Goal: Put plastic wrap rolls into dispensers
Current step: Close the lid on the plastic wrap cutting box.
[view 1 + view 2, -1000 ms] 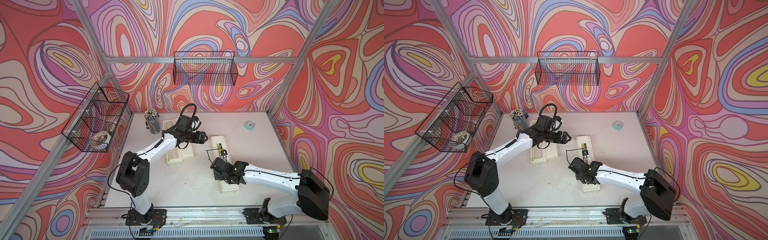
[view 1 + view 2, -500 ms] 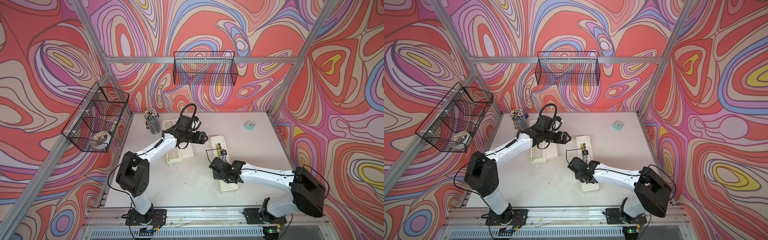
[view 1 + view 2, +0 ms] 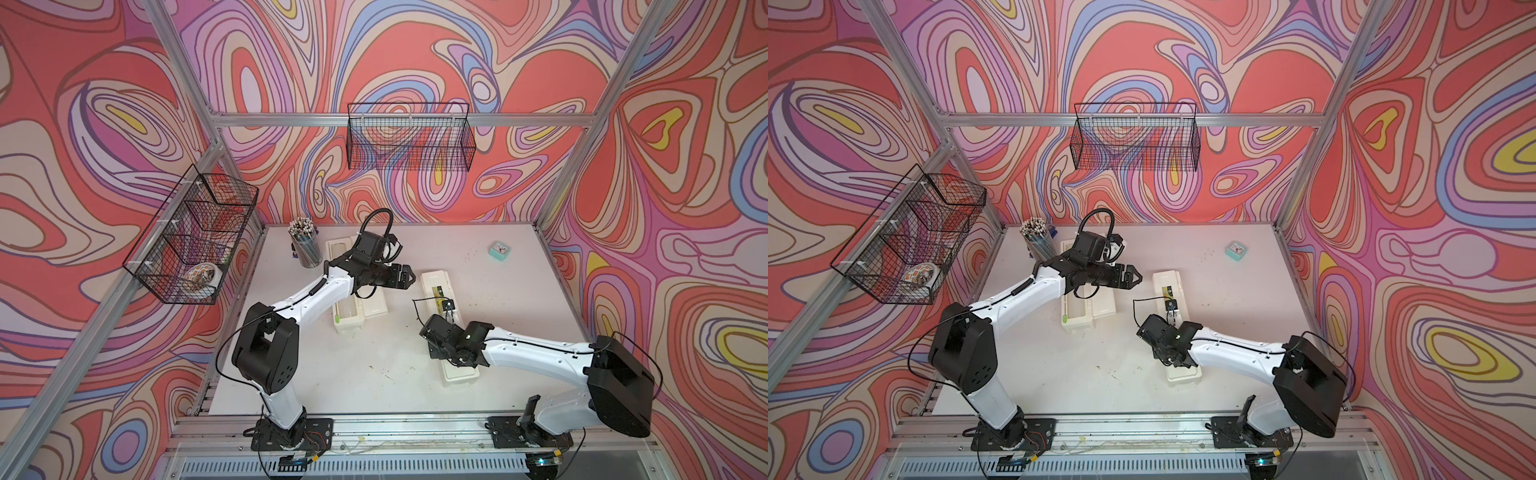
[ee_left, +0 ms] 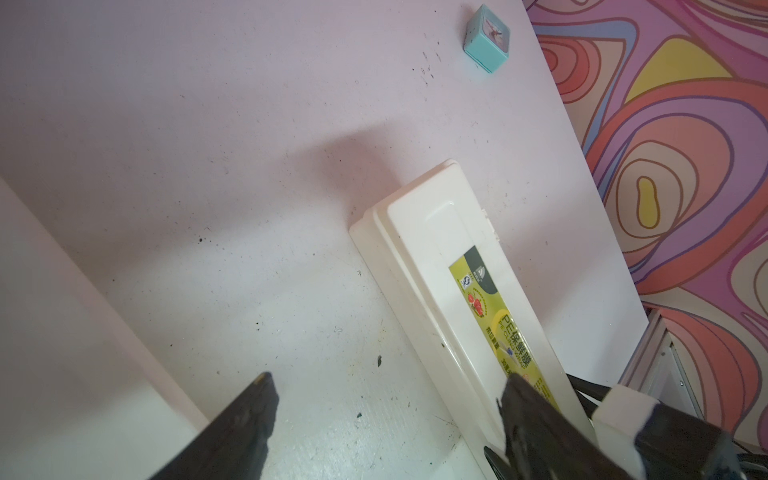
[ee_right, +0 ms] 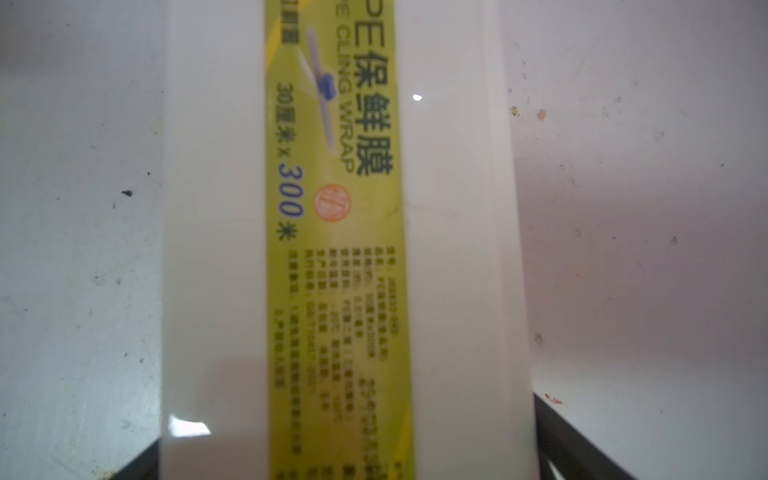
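Right arm has crept a little along the closed dispenser [image 3: 436, 282] over the last second, elbow swinging in a touch, while the left arm hasn't budged as far as I can see. So where am I: the right gripper [image 3: 446, 347] sits low over the near half of that box, jaws spread as wide as they go, one finger on each side. On the right wrist cam the yellow label [image 5: 332, 249] fills the gap between the fingers [image 5: 557, 444], and I honestly can't tell if they're pressing the walls or just standing beside them. The left gripper [image 3: 409, 277] hovers above the table [image 3: 374, 374] between the two boxes, jaws well apart with nothing in them. The open dispenser [image 3: 348, 322] lies under the left arm with its lid [image 3: 376, 305] flopped out flat toward the other box. There's something glossy and whitish in the tray that I take to be a roll [image 3: 349, 305], though the arm covers most of it. The second roll I can't see anywhere, and no loose one shows on the table in both top views, so my guess is it's already inside the shut box. If so, loading is basically done and what's left is swinging that one lid shut.
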Controlling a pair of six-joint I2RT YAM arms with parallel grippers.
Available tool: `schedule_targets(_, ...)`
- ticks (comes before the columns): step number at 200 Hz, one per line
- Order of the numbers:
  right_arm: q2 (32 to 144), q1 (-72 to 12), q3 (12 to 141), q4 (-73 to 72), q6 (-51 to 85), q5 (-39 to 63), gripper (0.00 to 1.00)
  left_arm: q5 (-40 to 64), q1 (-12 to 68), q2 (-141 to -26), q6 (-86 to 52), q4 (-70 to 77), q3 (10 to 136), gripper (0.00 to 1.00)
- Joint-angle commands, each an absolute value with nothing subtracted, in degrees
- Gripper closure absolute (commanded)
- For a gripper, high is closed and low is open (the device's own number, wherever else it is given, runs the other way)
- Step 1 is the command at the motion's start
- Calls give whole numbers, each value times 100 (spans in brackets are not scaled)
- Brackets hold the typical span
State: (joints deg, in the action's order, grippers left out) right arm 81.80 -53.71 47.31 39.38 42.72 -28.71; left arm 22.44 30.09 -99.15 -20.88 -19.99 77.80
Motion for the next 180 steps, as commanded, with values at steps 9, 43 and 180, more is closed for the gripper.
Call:
schedule_targets(9,8078,-5224,4462,3627,4280,-2914,2,2182,3059,-9809,-2183,-2031,7575,13)
schedule_targets(43,8065,-5082,4234,3343,4274,-2662,2,2322,3169,-9971,-2344,-1943,7602,11)
schedule_targets(180,8274,-4967,4280,2969,4337,-2215,3,2429,4162,-11591,-2619,-2228,8931,9)
